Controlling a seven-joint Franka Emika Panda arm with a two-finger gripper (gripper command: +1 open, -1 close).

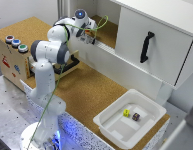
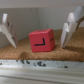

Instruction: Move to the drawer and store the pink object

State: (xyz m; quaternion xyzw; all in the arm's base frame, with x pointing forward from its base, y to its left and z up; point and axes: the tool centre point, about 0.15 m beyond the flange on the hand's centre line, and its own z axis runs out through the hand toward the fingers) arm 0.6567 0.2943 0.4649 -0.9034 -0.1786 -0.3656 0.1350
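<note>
— Where is the pink object right now?

— In my wrist view the pink object (image 2: pixel 42 40) sits on the cork surface (image 2: pixel 30 54), a small reddish cube with a dark L-shaped mark on its face. It lies between the two fingers (image 2: pixel 8 31), and I see a gap on either side, so the jaws stand wide and touch nothing.

— And the gripper in the wider scene?

— From the exterior view the gripper (image 1: pixel 88 38) is at the back of the cork table (image 1: pixel 91 90), near the large white cabinet (image 1: pixel 146 42) with the black handle (image 1: pixel 146 47). I cannot make out the cube itself there.

— The drawer?

— The drawer (image 1: pixel 72 62) is pulled out of the wooden box (image 1: pixel 11 60) with the coloured buttons (image 1: pixel 16 43); the arm hides most of it, so I cannot tell what is inside.

— Anything in the bin?

— The white plastic bin (image 1: pixel 116 127) holds a yellow cube (image 1: pixel 126 113) and a dark cube (image 1: pixel 136 116), just beside each other.
</note>
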